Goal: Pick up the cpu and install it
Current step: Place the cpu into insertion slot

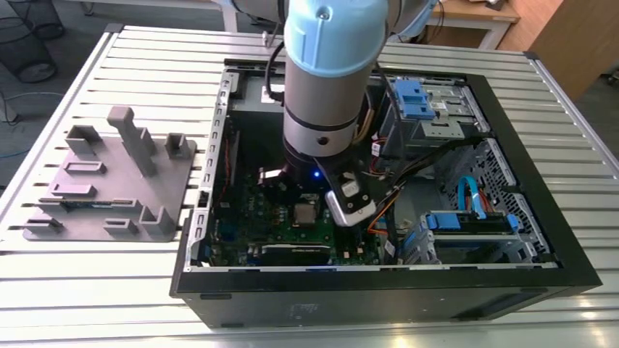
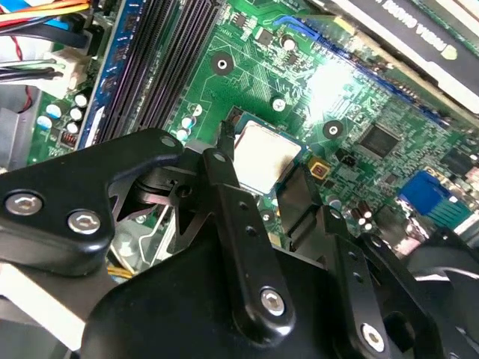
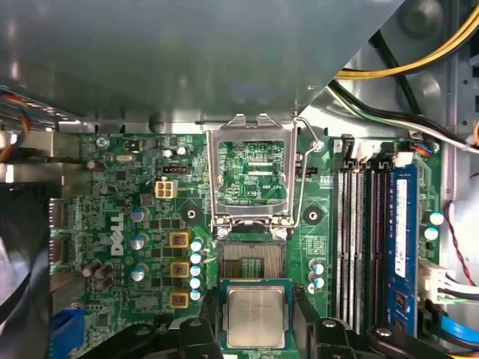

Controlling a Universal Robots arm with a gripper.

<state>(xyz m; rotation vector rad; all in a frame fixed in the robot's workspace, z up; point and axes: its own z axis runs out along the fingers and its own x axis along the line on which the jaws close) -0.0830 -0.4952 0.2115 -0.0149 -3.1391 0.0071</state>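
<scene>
We see the cpu [image 3: 255, 317], silver top up, pinched at two opposite edges by the black fingers [image 2: 233, 202] of the gripper [image 2: 262, 161]. It hangs low over the green motherboard [image 3: 120, 187], just beside the open socket [image 3: 252, 259], on the side away from the raised metal bracket [image 3: 251, 176]. Whether it touches the board we cannot tell. The bracket stands tilted up, its wire lever [image 3: 301, 179] alongside, and the socket's contact field lies bare. Long memory slots [image 3: 358, 239] run near one side of the socket, and a row of small capacitors [image 3: 196, 269] near the other. Yellow and black cables [image 3: 408, 67] cross beyond the slots. All this lies inside the open computer case [image 1: 387, 290], which also holds blue drive cages [image 1: 418, 101] and a graphics card [image 1: 295, 253]. On the slatted table [image 1: 97, 290], at the exterior view's left of the case, stands a grey plastic fixture [image 1: 106, 181].
</scene>
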